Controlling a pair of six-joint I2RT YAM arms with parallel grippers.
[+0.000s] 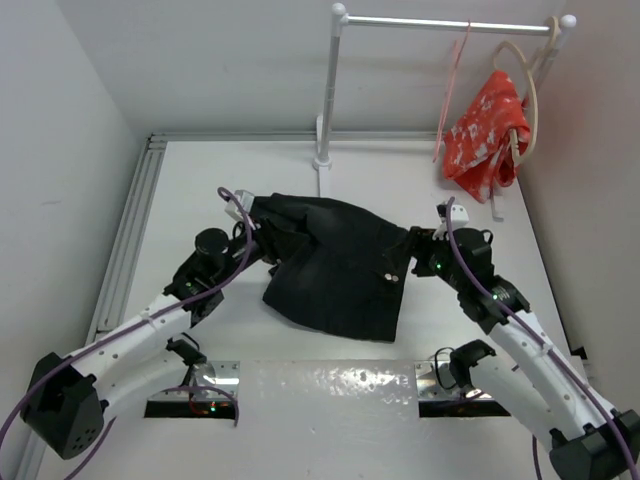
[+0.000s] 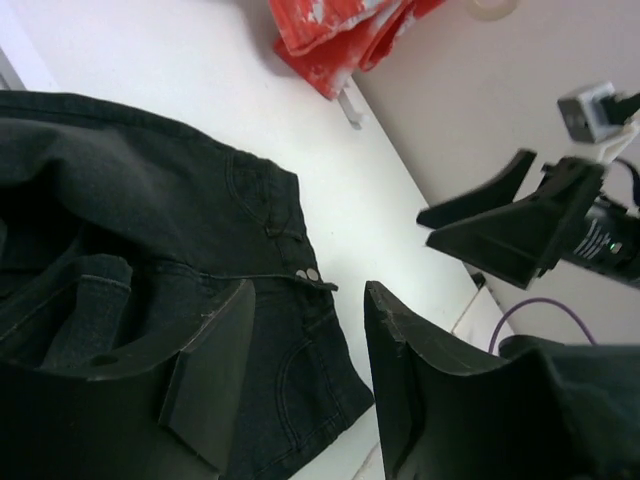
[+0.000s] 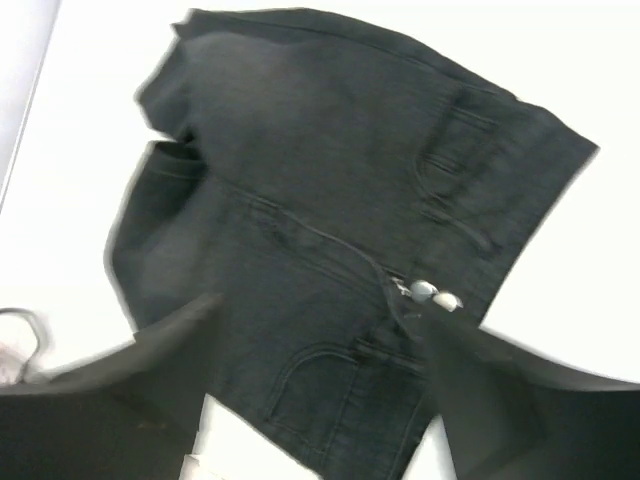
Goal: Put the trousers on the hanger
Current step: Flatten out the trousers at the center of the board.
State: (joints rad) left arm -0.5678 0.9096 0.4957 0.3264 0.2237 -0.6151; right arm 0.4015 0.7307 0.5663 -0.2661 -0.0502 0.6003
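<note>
Black trousers lie bunched; the pink hanger hangs well beyond them. Left gripper, part-open, hovers well above their left part, not touching. The right gripper gapes wide well above their right edge. Best to pinch both edges squarely.

The white table carries the black trousers, bunched at frame centre, and a rack foot at upper middle.

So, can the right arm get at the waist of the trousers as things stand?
Probably yes. The right gripper is open and empty, well above the waist edge of the trousers, near the silver buttons; nothing lies over that edge.
</note>
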